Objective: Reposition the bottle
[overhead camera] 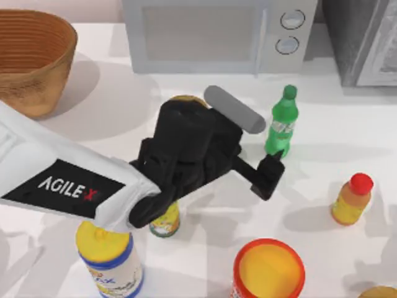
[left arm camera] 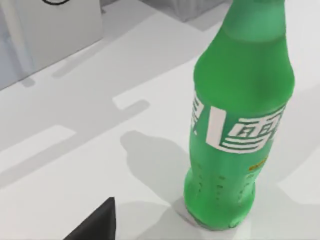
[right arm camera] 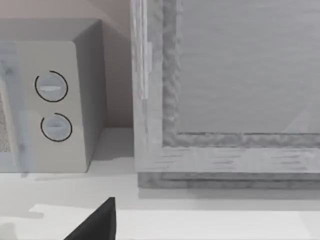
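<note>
Bottle (overhead camera: 282, 121) stands upright on the white table (overhead camera: 322, 180), in front of the microwave (overhead camera: 217, 34) and toward the right side, with its green cap on top and a pale label round its middle. My left gripper (overhead camera: 268, 175) reaches across the table and sits just beside the bottle's bottom, close to it, but I cannot tell if its fingers are apart or together. Near it stand a small orange bottle (overhead camera: 352, 198) and a yellow jar (overhead camera: 165, 220).
</note>
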